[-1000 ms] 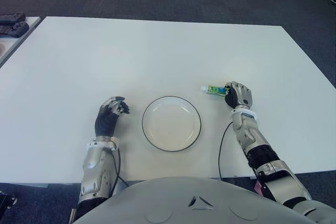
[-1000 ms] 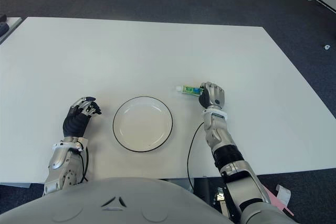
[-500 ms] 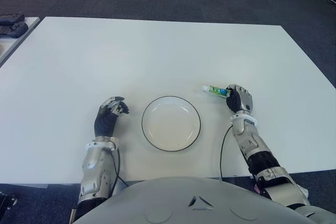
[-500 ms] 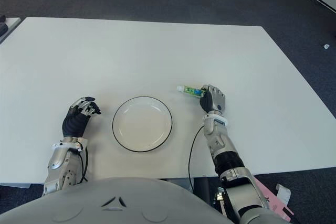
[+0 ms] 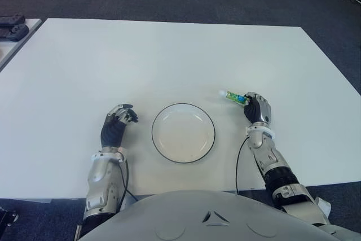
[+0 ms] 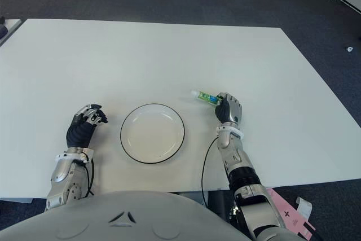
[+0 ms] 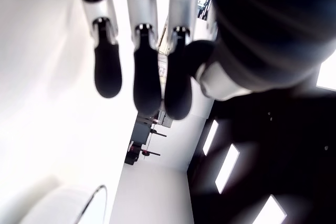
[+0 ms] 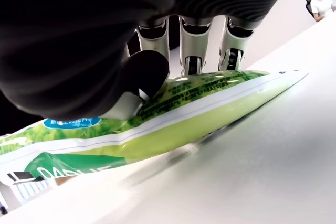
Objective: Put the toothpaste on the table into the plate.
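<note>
A: Right hand (image 5: 258, 108) wrapped around the toothpaste (image 5: 234, 96), fingers (image 8: 191, 51) curled over the top of the tube, thumb pressed in from the near side. Firm pinch, by the look of the wrist view.

B: And the tube itself? Green and white, printed label, white cap end poking out past the fingertips. Flat, soft-sided, likely to flex under a squeeze.

A: Long axis slanting away from the fingers, cap end aimed up the table (image 5: 169, 55) and toward the plate side, the rest buried in the palm. Lifted or just tilted? Hard to call; in the wrist view the tail seems to sit just above the white surface, possibly touching at one end.

B: Key relation now: plate (image 5: 183, 132) off to the thumb side of that hand, near but clearly apart from the tube. No overlap with the rim yet.

A: Nearer hand by far, the right. Left hand (image 5: 115, 127) showing just to the left of the plate, fingers (image 7: 143, 72) loosely bent and side by side, nothing held.

B: Next call, then: a sideways carry toward the plate, cap end leading, tube kept low and level, release only once over the white centre. Risk of the cap clipping the dark rim on the way in.
</note>
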{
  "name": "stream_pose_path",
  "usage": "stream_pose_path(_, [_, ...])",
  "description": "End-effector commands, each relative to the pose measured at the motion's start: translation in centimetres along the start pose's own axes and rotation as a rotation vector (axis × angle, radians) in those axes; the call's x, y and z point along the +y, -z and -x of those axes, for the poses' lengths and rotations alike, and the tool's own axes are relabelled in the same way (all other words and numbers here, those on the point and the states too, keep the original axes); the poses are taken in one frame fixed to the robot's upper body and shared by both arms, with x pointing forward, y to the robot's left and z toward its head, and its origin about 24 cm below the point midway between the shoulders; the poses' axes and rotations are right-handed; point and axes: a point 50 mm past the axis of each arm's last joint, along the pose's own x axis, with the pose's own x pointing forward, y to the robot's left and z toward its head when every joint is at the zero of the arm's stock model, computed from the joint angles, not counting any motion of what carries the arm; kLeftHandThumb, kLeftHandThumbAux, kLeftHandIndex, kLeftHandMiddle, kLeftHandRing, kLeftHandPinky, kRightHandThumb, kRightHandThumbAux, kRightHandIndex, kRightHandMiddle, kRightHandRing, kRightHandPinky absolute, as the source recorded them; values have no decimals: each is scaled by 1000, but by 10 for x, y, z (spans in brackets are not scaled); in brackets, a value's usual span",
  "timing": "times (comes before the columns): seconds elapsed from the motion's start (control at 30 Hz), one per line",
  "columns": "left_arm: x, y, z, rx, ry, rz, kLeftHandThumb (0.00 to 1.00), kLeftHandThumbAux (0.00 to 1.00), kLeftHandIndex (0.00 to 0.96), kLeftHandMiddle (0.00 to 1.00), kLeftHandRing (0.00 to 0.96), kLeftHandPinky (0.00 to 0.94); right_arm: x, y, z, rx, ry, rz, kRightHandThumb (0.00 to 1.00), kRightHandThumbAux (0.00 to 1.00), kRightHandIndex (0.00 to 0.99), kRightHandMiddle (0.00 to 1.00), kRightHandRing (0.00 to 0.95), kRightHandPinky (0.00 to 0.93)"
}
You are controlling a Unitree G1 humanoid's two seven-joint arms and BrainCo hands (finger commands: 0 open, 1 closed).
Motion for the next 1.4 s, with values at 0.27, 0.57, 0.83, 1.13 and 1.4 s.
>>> stream_pose_path(0.27, [3, 15, 6, 95, -18, -12, 716, 718, 436, 579, 568, 542, 3, -13, 8, 32, -28, -206, 954, 651, 466, 457, 482, 559])
stream_pose_path(0.57, [3, 16, 5, 101, -12, -17, 715, 718, 436, 569, 554, 523, 1, -25, 7, 11, -45, -304, 954, 650, 457, 457, 504, 596])
stream_pose_path(0.83, [2, 16, 5, 94, -9, -7, 714, 719, 436, 565, 548, 525, 2, -38, 8, -21, -67, -384, 954, 650, 446, 454, 524, 607])
stream_pose_path(1.13, [2, 16, 4, 95, -11, -14, 716, 718, 437, 577, 561, 535, 3, -57, 11, -95, -99, -457, 953, 651, 450, 456, 512, 582])
stream_pose_path(1.4, [1, 16, 3, 93, -7, -18, 716, 718, 437, 574, 560, 533, 0, -83, 20, -179, -123, -492, 954, 651, 450, 460, 502, 558])
